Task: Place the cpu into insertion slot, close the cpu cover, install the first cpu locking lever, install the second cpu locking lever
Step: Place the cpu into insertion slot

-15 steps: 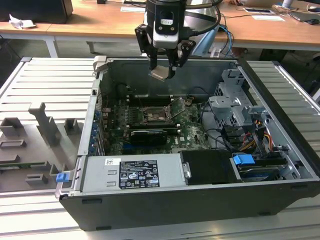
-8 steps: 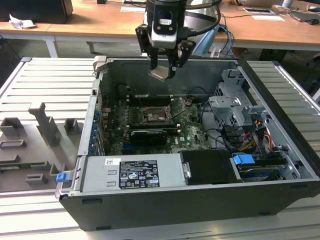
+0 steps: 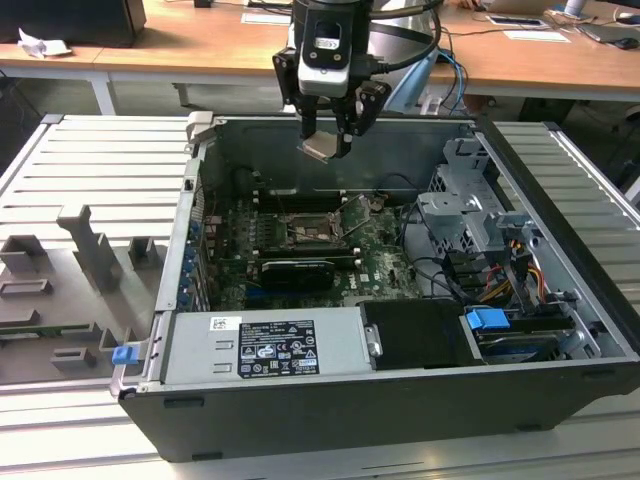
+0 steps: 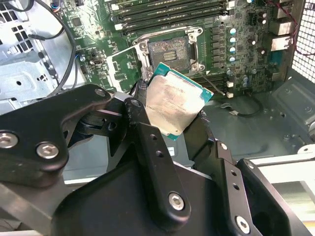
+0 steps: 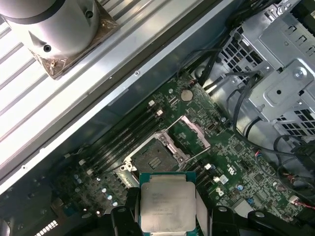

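My gripper (image 3: 328, 138) hangs above the open computer case, shut on the cpu (image 3: 325, 149), a pale silver square chip held by two opposite edges. In both wrist views the cpu (image 4: 174, 103) (image 5: 167, 201) sits between the black fingers (image 4: 147, 142) (image 5: 129, 209), its metal face towards the cameras. Well below it on the green motherboard lies the insertion slot (image 3: 310, 229) (image 4: 170, 51) (image 5: 152, 158), a dark square socket, uncovered. The cpu cover (image 4: 125, 66) (image 5: 191, 135) stands swung open beside the slot.
Long black memory slots (image 4: 167, 12) run beside the socket. A black graphics card (image 3: 297, 272), a power supply (image 3: 265, 345) and a metal drive cage (image 3: 465, 215) with cables crowd the case. A grey fixture tray (image 3: 70, 290) lies at the exterior view's left.
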Robot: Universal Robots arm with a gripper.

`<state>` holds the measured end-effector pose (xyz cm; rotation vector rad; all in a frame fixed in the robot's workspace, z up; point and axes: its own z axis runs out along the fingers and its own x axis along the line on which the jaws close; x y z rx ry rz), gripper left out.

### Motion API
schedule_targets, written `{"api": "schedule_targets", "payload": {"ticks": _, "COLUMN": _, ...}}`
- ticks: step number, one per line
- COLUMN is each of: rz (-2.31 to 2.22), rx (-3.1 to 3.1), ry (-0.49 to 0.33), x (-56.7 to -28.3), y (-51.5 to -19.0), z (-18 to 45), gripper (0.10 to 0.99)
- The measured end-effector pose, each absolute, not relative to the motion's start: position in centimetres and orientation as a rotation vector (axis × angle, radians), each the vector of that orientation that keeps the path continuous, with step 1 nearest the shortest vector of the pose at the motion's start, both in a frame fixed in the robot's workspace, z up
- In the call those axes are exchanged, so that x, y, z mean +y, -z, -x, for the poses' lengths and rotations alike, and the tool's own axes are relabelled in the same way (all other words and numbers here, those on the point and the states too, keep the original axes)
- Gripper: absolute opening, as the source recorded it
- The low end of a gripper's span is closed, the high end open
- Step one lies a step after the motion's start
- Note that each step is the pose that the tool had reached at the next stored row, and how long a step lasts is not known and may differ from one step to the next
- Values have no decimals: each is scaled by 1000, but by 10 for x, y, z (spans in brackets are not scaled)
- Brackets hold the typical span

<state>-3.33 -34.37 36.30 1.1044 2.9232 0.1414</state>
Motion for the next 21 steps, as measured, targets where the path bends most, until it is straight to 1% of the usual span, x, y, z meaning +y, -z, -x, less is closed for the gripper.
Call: {"api": "schedule_targets", "payload": {"ticks": 21, "rz": -1261, "rx": 2854, "ry": -140, "x": -344, "y": -363, "z": 33, "gripper": 541}}
